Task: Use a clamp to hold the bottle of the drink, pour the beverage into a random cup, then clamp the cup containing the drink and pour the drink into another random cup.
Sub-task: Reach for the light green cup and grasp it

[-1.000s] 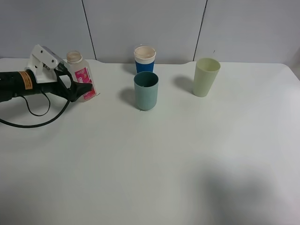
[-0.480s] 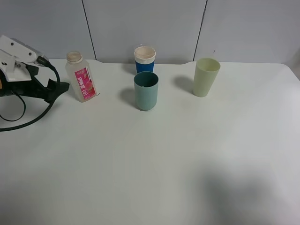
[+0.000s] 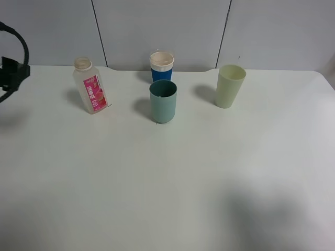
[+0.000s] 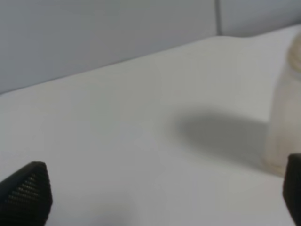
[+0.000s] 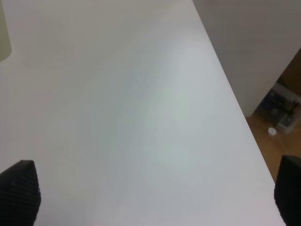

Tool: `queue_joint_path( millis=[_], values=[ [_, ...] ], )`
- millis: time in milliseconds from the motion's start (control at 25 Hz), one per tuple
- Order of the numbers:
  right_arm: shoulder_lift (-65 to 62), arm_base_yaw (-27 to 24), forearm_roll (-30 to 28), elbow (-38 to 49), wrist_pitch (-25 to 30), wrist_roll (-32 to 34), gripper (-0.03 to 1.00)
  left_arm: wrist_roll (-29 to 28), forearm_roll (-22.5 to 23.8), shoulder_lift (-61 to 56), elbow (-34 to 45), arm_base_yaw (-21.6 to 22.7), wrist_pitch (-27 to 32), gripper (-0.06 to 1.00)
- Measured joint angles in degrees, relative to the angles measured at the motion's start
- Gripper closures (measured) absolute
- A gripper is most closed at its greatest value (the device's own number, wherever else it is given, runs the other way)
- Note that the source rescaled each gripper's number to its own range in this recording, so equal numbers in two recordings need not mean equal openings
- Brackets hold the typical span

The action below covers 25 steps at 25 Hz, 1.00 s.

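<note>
The clear drink bottle (image 3: 90,86) with a pink label stands upright and uncapped at the back left of the white table (image 3: 167,178). Three cups stand upright: a blue one with a white rim (image 3: 162,65) at the back, a teal one (image 3: 163,101) just in front of it, and a pale green one (image 3: 231,85) to the right. My left gripper (image 4: 160,197) is open and empty, well away from the bottle (image 4: 287,122) on its left side. Only a dark part of the left arm (image 3: 11,73) shows at the exterior view's left edge. My right gripper (image 5: 153,197) is open and empty over the table's right part.
The table's right edge (image 5: 235,99) drops to a floor with small items below. A sliver of the pale green cup (image 5: 3,33) shows in the right wrist view. A grey panelled wall (image 3: 167,31) backs the table.
My left gripper has drawn back from beside the bottle to the left, almost out of the exterior view. The bottle stands alone where it was. The cups have not moved.
</note>
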Motion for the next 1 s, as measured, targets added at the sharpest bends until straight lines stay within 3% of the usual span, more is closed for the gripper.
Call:
queue_joint_path(
  millis=[160,440,720,1000],
  values=[
    [0.00,0.00,0.00,0.00,0.00,0.00,-0.03,7.44,-9.22,-9.89,-3.52,0.00,14.60,-0.03],
    [0.00,0.00,0.00,0.00,0.00,0.00,-0.03,9.98,-14.04,-21.92,-14.09,0.00,37.94,-0.03],
    [0.00,0.00,0.00,0.00,0.00,0.00,-0.03,9.98,-18.66,-33.14,-17.53,0.00,46.93,-0.03],
    [0.00,0.00,0.00,0.00,0.00,0.00,-0.03,9.98,-19.09,-44.18,-17.57,0.00,57.32,-0.03]
  ],
)
